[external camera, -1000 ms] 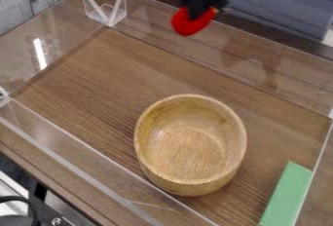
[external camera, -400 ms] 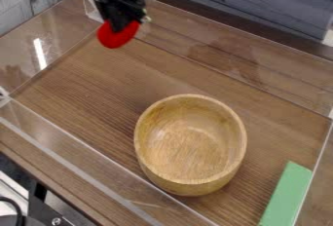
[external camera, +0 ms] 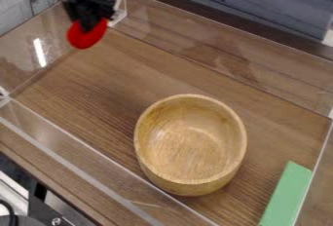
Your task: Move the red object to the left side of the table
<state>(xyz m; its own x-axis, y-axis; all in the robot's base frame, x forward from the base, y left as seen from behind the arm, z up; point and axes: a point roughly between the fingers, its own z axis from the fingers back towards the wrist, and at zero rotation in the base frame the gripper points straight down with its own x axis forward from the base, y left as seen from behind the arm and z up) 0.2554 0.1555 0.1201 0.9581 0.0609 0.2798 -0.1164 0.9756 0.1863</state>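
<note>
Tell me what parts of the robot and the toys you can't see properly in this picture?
Only one camera view, so:
- End effector: blurred and dark; its fingers cannot be told apart, and the arm above is cut off by the top edge.
- Red object: blurred, its top hidden by the end effector.
- Green block: cut off by the bottom edge.
- Wooden bowl: its far outer side is hidden by its own rim.

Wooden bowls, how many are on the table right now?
1. The wooden bowl sits on the table right of centre towards the near edge, beside the green block. The red object is held by the gripper at far left. Its top is hidden by the gripper.
</note>
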